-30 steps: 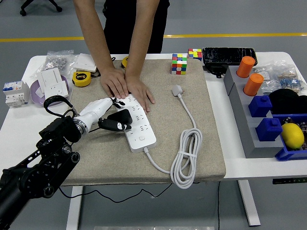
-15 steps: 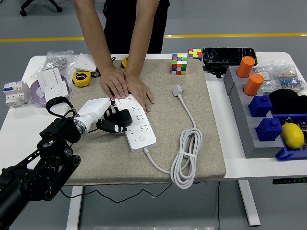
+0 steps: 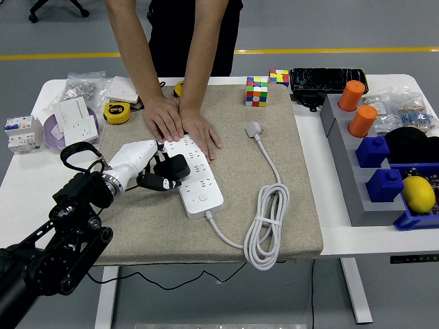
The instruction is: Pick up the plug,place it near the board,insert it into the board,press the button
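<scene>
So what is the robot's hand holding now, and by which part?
The left hand grips the black plug by its body, at the power strip's left edge.

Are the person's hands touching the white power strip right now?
Touching. The head view shows both of the person's hands pressed flat on the far end of the white power strip, covering it.

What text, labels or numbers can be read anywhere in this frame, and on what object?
None can be read for certain.
Yellow tape measure: a dark label with print, too blurred to read.
Circuit breaker: small markings, too small to read.
Power strip: no legible print.
Black plug in the left hand: no visible text.
</scene>
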Robot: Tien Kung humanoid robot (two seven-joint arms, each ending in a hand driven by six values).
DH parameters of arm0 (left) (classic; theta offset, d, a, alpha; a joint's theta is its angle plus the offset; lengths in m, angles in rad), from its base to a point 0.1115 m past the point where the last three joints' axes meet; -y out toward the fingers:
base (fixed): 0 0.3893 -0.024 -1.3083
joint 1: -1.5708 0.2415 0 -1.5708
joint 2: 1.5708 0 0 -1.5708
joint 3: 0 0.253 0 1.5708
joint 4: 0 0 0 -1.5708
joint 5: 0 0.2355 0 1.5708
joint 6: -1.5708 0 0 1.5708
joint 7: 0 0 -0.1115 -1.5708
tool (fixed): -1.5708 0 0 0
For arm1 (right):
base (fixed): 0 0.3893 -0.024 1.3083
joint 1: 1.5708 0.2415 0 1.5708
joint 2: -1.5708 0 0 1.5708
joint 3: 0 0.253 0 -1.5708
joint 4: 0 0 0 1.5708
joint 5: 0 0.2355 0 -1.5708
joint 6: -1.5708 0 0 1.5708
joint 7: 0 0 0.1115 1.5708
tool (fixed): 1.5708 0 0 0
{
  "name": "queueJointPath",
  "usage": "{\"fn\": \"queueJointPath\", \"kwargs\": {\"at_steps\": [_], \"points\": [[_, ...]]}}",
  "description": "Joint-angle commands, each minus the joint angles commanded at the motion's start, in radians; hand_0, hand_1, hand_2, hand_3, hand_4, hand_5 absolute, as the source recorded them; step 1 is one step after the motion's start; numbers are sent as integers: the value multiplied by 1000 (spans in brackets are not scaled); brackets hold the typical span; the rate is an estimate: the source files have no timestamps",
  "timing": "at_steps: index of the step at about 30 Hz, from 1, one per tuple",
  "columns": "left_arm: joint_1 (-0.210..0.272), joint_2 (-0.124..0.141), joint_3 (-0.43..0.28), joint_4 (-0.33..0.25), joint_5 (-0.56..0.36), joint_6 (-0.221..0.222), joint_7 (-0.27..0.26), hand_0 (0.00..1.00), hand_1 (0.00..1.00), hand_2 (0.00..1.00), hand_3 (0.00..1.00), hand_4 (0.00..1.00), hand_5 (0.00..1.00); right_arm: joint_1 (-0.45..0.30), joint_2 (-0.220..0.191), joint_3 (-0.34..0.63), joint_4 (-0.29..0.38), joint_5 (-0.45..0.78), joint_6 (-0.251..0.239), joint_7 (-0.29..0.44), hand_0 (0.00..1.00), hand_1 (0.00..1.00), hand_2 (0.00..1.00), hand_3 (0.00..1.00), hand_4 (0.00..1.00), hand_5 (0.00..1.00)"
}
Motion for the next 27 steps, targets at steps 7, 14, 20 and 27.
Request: {"fn": "queueJointPath", "kwargs": {"at_steps": [7, 14, 20, 27], "points": [[43, -5, -59, -38, -82, 10, -15, 366, 257, 355, 463, 762, 68, -3, 1, 0, 0, -3, 0, -1, 859, 716, 710, 680, 998, 666], [58, 4, -141, -21, -56, 25, -22, 369, 274, 353, 465, 770, 70, -3, 1, -3, 0, -3, -1, -3, 859, 717, 709, 680, 998, 667], [67, 22, -161, 29, -20, 37, -29, 399, 335, 373, 473, 766, 88, -4, 1, -7, 0, 1, -2, -3, 859, 717, 709, 679, 998, 666], [78, 24, -149, 43, -23, 8, -34, 539, 599, 530, 530, 998, 255, -5, 1, -9, 0, 2, -1, -3, 859, 717, 709, 678, 998, 666]]}}
